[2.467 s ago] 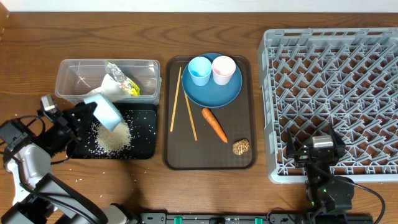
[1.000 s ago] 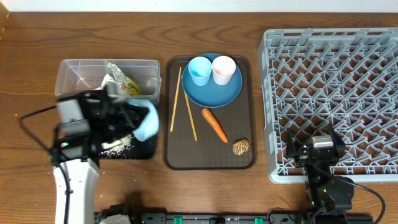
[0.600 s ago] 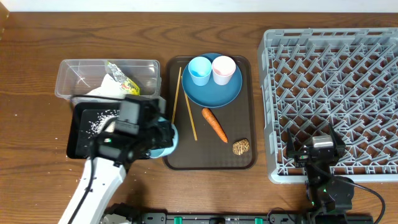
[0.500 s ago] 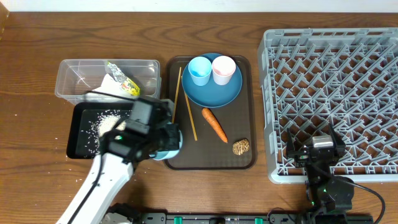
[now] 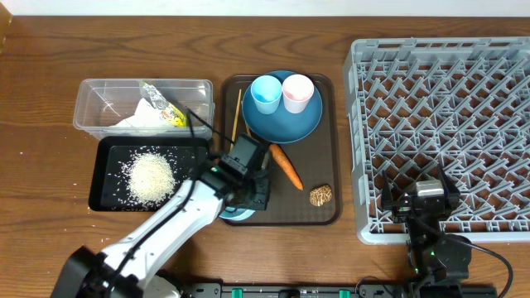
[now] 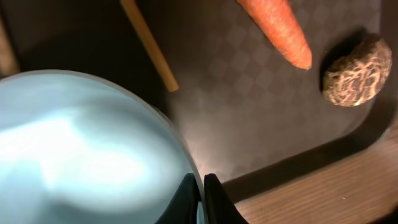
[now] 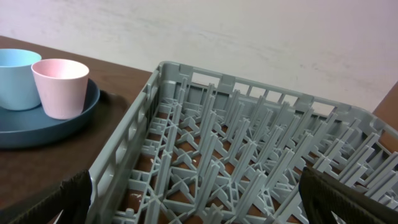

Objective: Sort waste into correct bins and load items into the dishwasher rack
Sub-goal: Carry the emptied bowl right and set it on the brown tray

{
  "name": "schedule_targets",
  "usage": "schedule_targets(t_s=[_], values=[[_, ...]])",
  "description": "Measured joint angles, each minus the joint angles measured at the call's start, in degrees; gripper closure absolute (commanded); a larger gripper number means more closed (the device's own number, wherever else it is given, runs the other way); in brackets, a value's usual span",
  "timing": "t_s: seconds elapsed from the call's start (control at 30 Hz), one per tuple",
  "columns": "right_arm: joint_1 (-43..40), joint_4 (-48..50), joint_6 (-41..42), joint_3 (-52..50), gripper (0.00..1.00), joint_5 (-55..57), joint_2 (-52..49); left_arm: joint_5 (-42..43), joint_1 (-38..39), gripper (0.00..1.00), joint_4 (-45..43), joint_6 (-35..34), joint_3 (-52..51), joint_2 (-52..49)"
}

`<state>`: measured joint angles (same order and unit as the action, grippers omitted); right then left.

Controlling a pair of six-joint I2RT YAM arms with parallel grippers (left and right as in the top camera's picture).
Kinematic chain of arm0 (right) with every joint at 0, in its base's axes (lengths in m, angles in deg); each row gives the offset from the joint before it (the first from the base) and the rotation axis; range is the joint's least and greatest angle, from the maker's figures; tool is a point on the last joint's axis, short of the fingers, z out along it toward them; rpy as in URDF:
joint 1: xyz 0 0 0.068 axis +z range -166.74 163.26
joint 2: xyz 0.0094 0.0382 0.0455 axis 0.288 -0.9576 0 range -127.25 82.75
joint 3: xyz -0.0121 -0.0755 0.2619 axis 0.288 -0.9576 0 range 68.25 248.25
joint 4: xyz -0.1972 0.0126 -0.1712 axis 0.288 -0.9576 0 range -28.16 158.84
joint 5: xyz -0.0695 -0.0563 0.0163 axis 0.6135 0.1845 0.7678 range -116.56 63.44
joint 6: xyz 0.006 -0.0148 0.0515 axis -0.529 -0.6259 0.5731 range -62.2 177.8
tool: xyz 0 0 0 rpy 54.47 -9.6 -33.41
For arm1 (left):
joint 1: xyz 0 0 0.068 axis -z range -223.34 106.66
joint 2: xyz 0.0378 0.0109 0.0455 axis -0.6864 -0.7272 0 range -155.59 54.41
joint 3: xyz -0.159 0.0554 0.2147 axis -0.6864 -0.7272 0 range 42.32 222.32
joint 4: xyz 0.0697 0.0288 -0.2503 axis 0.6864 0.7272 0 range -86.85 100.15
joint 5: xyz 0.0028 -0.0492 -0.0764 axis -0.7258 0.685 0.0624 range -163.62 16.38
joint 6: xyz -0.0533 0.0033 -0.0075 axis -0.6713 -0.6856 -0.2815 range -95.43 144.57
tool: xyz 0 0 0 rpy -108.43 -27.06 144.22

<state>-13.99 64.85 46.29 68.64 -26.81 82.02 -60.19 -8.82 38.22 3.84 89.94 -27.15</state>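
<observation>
My left gripper is shut on the rim of the bowl, light blue outside and white inside. It holds the bowl low over the front left corner of the brown serving tray. Just right of it lie the carrot and the brown food piece; the chopsticks lie beside it. Rice is heaped in the black tray. Napkin and wrapper sit in the clear tub. My right gripper stands open at the rack's near edge.
The blue plate at the back of the serving tray carries the light-blue cup and the pink cup. A few rice grains are scattered on the black tray around the heap. My left arm crosses the table's front left.
My left arm has swung right from over the black tray to the serving tray's front left corner, bowl still gripped. The right arm has not moved.
</observation>
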Motion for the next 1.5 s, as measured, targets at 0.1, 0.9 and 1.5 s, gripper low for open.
schedule_targets(t_s=[0.1, 0.9, 1.5], values=[[0.00, -0.02, 0.00, 0.00, 0.01, 0.02, 0.00, -0.37, 0.66, 0.94, -1.09, 0.46, 0.09, -1.68], [0.00, -0.02, 0.00, 0.00, 0.01, 0.02, 0.00, -1.88, 0.85, 0.73, -4.02, 7.82, 0.11, -2.36], [0.00, 0.00, 0.00, 0.00, 0.01, 0.02, 0.00, -1.86, 0.98, 0.48, 8.20, 13.62, 16.39, -2.67]])
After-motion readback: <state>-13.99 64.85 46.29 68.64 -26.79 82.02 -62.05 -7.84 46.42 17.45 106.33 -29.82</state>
